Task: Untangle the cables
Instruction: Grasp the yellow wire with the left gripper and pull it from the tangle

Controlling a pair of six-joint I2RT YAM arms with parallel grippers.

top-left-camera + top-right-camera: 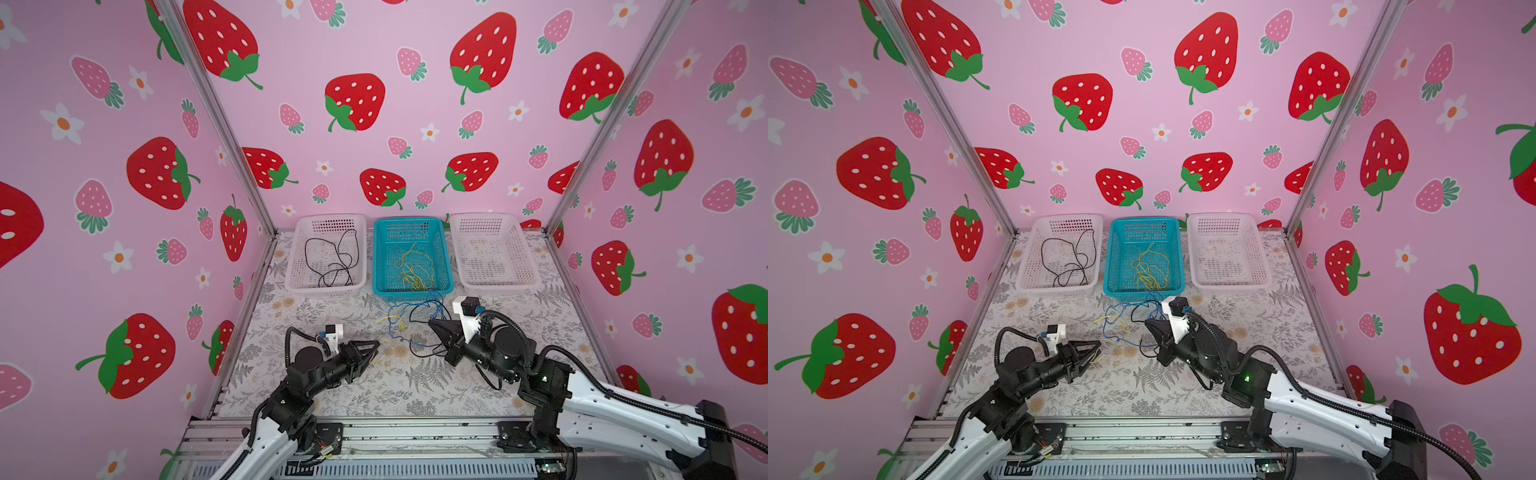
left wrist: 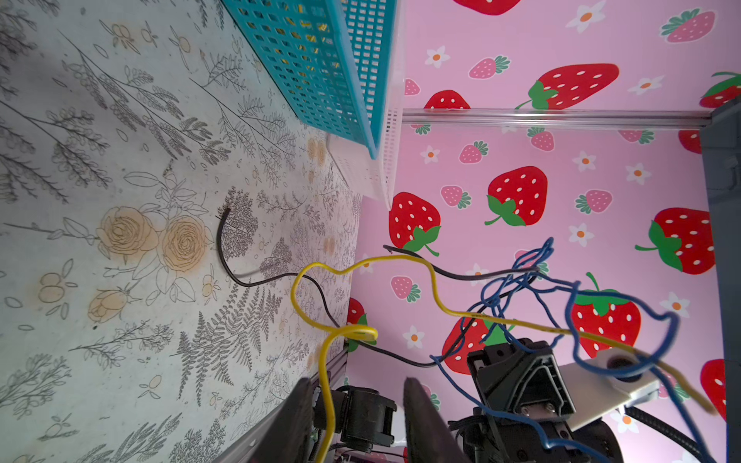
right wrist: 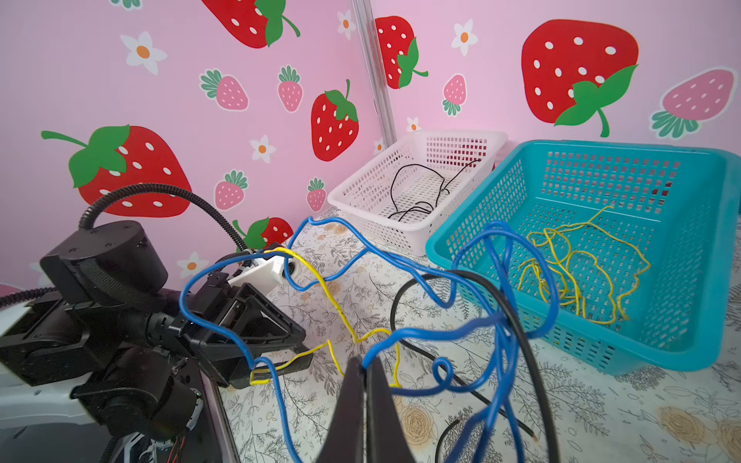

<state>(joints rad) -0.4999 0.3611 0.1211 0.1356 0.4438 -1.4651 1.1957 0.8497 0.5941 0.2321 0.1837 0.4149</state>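
Note:
A loose tangle of blue, yellow and black cables (image 1: pixel 409 328) (image 1: pixel 1125 328) hangs and lies between my two grippers, in front of the baskets. My right gripper (image 1: pixel 432 322) (image 3: pixel 365 366) is shut on the blue cable (image 3: pixel 421 332), holding its loops above the table. The black cable (image 3: pixel 517 320) drapes through those loops down to the table. My left gripper (image 1: pixel 377 345) (image 2: pixel 357 383) is open. The yellow cable (image 2: pixel 401 260) runs between its fingers, close to one of them, and on through the blue loops.
Three baskets stand at the back. The left white basket (image 1: pixel 320 287) holds a black cable (image 1: pixel 332 266). The teal basket (image 1: pixel 411 291) holds yellow cables (image 1: pixel 415 270). The right white basket (image 1: pixel 498 286) holds nothing. Patterned walls close in the sides and back.

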